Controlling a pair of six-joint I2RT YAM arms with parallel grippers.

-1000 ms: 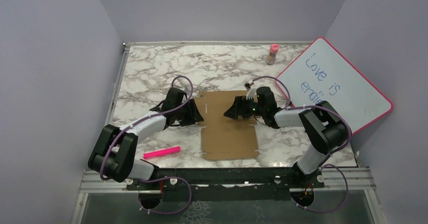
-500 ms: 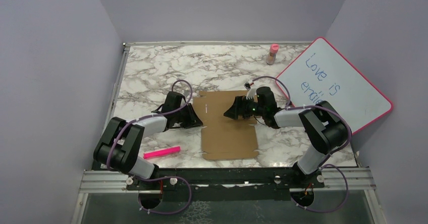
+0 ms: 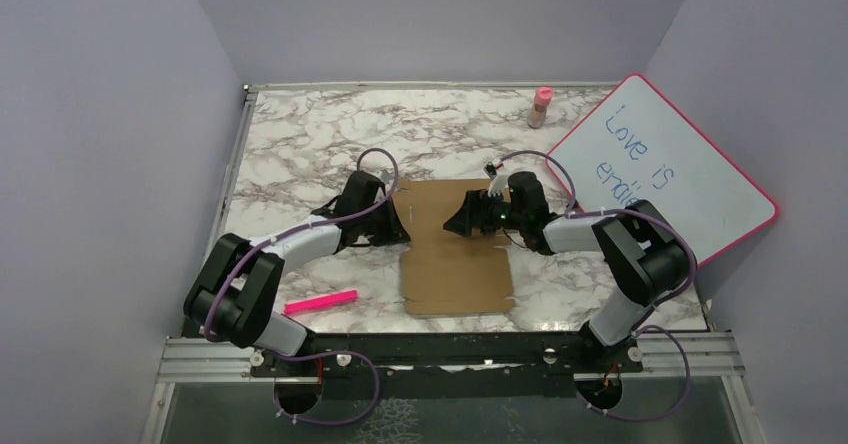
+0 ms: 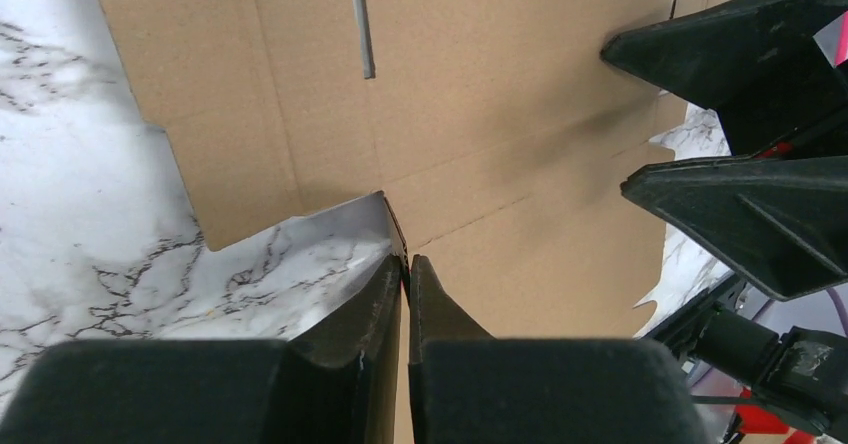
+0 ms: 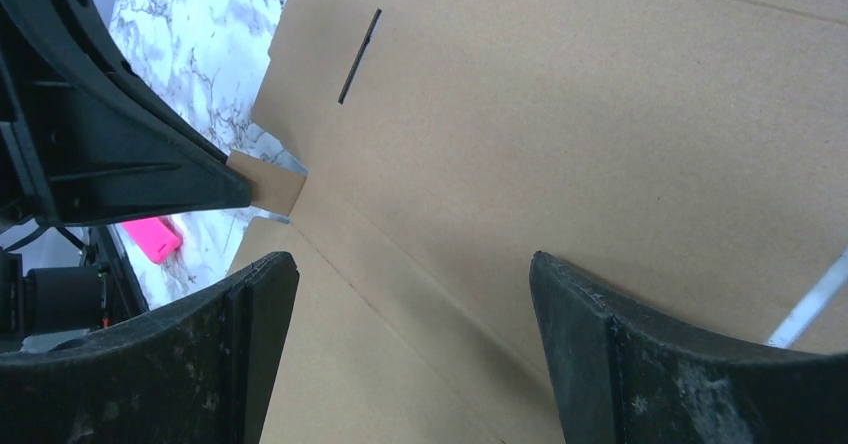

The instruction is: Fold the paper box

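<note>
The paper box (image 3: 455,264) lies flat and unfolded on the marble table (image 3: 300,144), brown and creased, with a narrow slit (image 4: 361,19) near its left edge. My left gripper (image 3: 398,226) is at that left edge, its jaws pinched on a small side flap (image 5: 268,186) that stands up off the table. The wrist view shows the thin cardboard edge between the fingertips of the left gripper (image 4: 408,261). My right gripper (image 3: 455,222) hovers low over the box's upper middle with its jaws wide apart. Only bare cardboard shows between the fingers of the right gripper (image 5: 412,259).
A pink marker (image 3: 320,302) lies near the front left. A pink-framed whiteboard (image 3: 660,164) leans at the right. A small pink-capped bottle (image 3: 541,106) stands at the back. Lavender-grey walls close in three sides.
My left gripper moved right to the box's left edge and closed on the side flap. The right arm has stayed put.
</note>
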